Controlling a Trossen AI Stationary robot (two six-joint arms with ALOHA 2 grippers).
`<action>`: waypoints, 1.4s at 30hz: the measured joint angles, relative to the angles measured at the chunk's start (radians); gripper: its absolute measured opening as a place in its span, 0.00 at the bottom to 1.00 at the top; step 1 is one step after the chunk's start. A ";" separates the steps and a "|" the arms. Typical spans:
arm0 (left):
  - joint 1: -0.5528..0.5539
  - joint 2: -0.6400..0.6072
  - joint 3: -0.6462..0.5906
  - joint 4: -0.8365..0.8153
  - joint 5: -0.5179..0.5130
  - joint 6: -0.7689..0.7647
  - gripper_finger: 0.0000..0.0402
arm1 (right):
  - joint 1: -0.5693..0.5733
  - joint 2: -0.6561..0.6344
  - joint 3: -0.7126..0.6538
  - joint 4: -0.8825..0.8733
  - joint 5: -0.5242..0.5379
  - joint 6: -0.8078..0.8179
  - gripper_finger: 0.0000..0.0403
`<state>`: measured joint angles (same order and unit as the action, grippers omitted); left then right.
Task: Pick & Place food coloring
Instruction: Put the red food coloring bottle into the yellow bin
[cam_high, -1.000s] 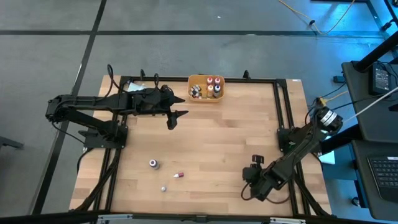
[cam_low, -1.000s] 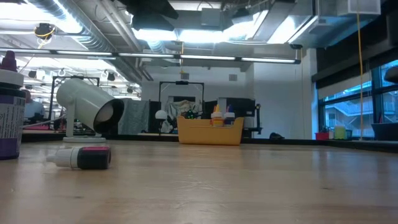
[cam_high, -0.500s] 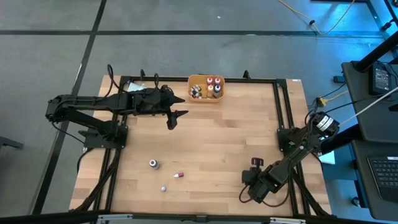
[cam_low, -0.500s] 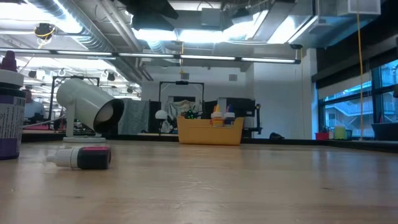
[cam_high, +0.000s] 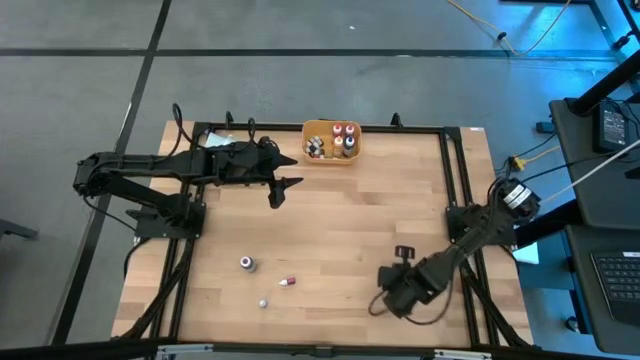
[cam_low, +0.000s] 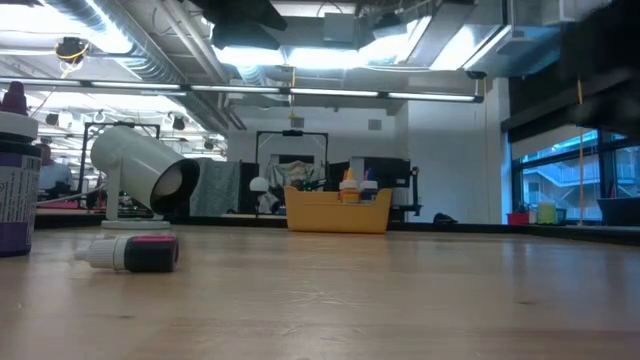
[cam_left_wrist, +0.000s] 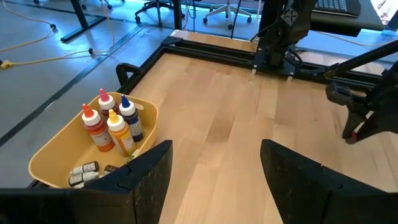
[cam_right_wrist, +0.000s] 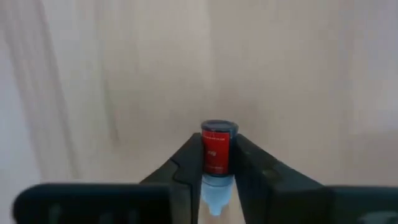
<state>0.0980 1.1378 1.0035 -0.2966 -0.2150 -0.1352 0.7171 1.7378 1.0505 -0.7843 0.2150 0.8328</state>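
a red vial (cam_right_wrist: 216, 151) is clamped in the right end effector (cam_right_wrist: 215, 163) near the desk's (cam_high: 380, 220) front edge; the left end effector (cam_left_wrist: 211, 180) is spread wide beside the orange bin (cam_high: 331, 158).

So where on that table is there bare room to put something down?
Bare wood runs across the middle of the table, between the left gripper and right gripper. The orange bin is crowded with bottles, and three small bottles lie loose near the front left.
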 joint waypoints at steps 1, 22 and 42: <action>0.000 0.000 0.000 0.000 0.000 0.000 0.60 | -0.027 0.000 0.022 -0.020 0.012 -0.041 0.19; -0.001 -0.062 0.001 -0.137 0.045 -0.045 0.60 | -0.822 -0.003 0.394 0.234 -0.028 -1.033 0.19; 0.039 -0.070 0.001 0.060 0.127 0.219 0.60 | -1.160 0.159 0.726 0.288 -0.174 -0.970 0.19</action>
<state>0.1374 1.0679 1.0042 -0.2363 -0.0878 0.0835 -0.4431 1.8971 1.7765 -0.4959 0.0412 -0.1369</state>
